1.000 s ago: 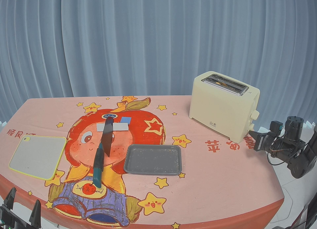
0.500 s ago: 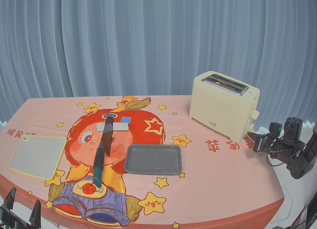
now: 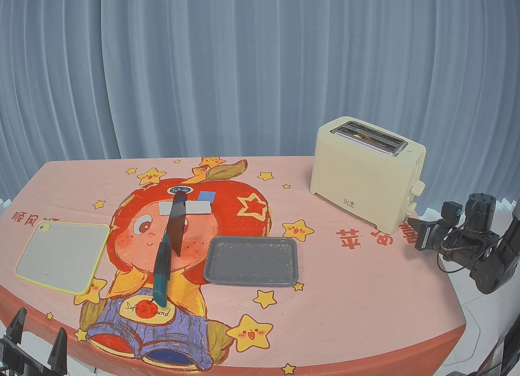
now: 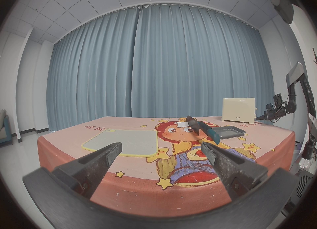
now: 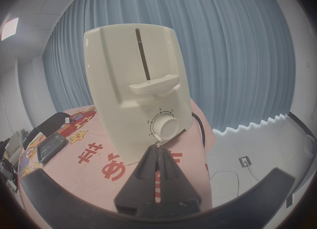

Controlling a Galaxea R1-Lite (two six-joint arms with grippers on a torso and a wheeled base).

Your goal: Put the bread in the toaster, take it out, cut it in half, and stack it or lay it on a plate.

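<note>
Toaster on table; right end effector, pinched together, near its dial; left end effector apart; knife beside tray.

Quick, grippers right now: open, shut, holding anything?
Left gripper: open, empty.
Right gripper: shut, holding nothing, tips close to the toaster.

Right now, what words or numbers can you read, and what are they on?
"1 2 3 4": around the round dial of the cream plastic toaster.
Red characters on the pink cartoon tablecloth: partly hidden, not readable.
Small mark on the toaster's side: "山本".
</note>
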